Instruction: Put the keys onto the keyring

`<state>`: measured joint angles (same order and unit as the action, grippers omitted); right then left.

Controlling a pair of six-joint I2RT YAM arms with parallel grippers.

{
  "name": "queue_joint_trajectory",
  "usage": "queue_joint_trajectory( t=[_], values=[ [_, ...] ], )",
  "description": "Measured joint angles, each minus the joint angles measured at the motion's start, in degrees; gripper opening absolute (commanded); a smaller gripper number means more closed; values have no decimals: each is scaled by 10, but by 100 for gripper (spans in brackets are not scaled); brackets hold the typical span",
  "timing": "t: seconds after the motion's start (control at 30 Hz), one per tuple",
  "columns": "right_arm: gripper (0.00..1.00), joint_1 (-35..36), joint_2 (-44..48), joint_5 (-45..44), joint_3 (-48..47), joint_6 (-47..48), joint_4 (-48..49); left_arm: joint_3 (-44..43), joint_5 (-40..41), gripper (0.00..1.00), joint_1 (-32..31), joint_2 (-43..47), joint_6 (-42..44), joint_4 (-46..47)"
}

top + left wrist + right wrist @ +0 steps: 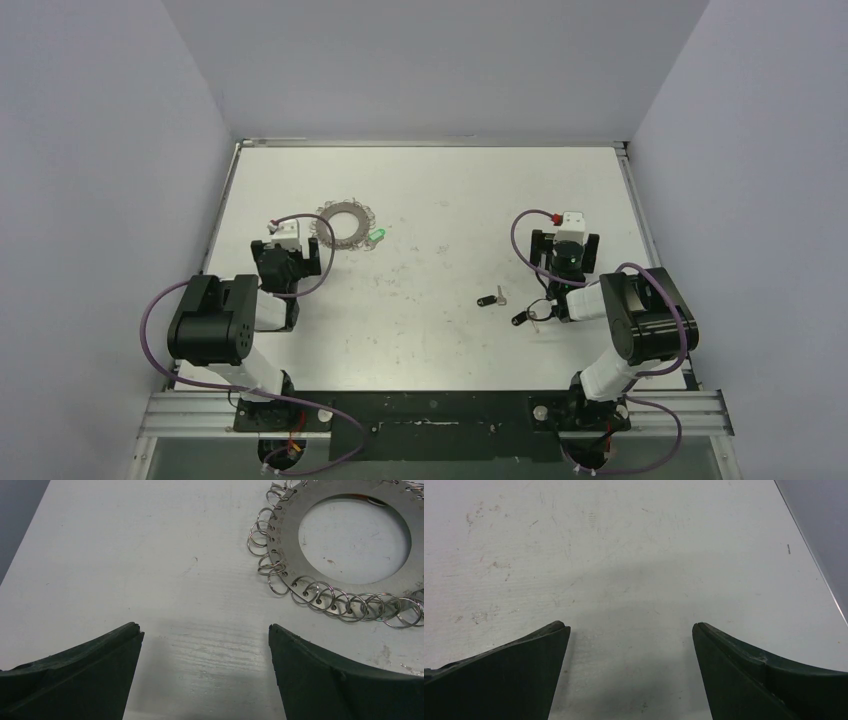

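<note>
While keyring (286, 530) lies near, left jaws wide, empty (right jaws likewise).

White table (430, 190), keyring (363, 222), one key (489, 299), another key (522, 319)

I operate inside a laboratory robot cell. Plain lilac-grey walls (100, 150) stand left, right and ahead of my arms (215, 330); an aluminium rail (190, 412) at their bases edges the scuffed white table (430, 330).

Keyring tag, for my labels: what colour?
The tag is bright green, best in the top external view.
</note>
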<state>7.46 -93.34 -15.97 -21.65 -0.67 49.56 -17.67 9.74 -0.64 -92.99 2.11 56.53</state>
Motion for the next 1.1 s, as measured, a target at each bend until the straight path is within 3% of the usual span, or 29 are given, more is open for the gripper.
queue_joint_trajectory(
  t=[0.53, 0.7, 0.87, 1.1],
  values=[
    [100, -4, 0, 9, -1, -1, -3, 0, -1, 97, 0, 16, 0, -21],
    [100, -12, 14, 10, -9, -9, -37, -73, 35, 97, 0, 152, -66, -241],
    [100, -12, 177, -36, -83, -93, -251, -206, 47, 97, 1, 251, -161, -442],
    [100, -19, 322, -32, -248, -226, -462, -228, -5, 97, 16, 372, -270, -639]
  ],
)
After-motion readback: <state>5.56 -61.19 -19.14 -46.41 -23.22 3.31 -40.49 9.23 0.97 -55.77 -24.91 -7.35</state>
